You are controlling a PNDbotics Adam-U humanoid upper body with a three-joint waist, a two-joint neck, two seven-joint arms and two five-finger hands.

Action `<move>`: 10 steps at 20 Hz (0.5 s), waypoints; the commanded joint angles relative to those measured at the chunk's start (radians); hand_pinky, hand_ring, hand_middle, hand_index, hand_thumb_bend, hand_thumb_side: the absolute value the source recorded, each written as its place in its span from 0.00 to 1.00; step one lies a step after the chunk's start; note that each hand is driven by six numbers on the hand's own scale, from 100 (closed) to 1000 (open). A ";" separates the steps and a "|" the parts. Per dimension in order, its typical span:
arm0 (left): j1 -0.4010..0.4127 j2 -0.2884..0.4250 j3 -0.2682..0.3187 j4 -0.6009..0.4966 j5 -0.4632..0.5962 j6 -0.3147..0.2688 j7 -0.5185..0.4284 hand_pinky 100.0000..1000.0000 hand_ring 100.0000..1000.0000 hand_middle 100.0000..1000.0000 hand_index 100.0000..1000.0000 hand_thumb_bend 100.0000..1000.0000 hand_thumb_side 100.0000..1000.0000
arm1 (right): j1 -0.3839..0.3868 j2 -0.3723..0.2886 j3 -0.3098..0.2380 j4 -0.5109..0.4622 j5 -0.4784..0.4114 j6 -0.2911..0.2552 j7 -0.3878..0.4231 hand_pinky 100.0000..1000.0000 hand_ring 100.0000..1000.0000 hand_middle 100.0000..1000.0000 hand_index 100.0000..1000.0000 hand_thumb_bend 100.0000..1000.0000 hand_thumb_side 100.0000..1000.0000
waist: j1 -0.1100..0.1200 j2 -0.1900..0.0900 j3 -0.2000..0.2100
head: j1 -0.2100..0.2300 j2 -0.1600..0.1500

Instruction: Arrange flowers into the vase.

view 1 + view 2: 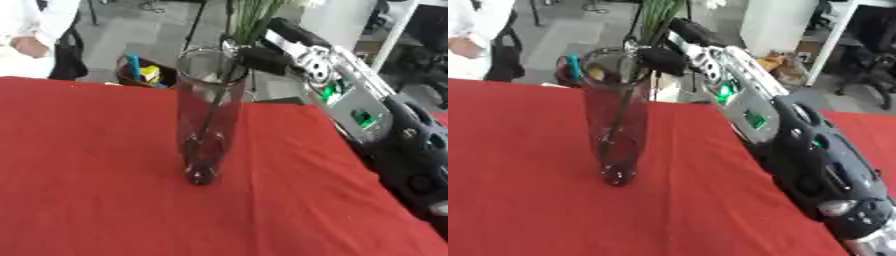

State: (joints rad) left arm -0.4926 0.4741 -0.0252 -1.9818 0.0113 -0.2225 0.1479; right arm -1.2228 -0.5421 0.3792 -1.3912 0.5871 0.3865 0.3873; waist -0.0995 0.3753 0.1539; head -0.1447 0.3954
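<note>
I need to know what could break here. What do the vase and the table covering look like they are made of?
The vase looks like clear, slightly smoky glass: the stems and the red behind it show through, and its rim glints. It might be clear plastic. The table covering looks like matte red woven cloth, with soft creases and no shine.
</note>
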 commanded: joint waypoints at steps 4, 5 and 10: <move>-0.009 0.017 0.016 -0.018 0.002 0.000 0.004 0.71 0.87 0.82 0.86 0.00 1.00 | -0.014 -0.037 -0.041 -0.057 0.015 -0.006 0.058 0.74 0.91 0.77 0.87 0.10 1.00 | 0.011 -0.027 -0.003 | 0.000 -0.001; -0.009 0.017 0.016 -0.018 0.002 0.000 0.004 0.71 0.87 0.82 0.86 0.00 1.00 | -0.014 -0.038 -0.042 -0.063 0.013 -0.007 0.058 0.74 0.91 0.77 0.87 0.10 1.00 | 0.011 -0.028 -0.004 | 0.000 -0.001; -0.008 0.017 0.016 -0.018 0.002 -0.001 0.005 0.71 0.87 0.82 0.85 0.00 1.00 | -0.010 -0.040 -0.049 -0.081 -0.009 -0.009 0.034 0.74 0.91 0.76 0.88 0.10 1.00 | 0.012 -0.028 -0.006 | -0.001 -0.004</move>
State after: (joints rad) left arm -0.4926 0.4741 -0.0248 -1.9818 0.0113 -0.2224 0.1492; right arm -1.2165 -0.5517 0.3456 -1.4510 0.5860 0.3780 0.4292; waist -0.0946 0.3753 0.1486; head -0.1439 0.3955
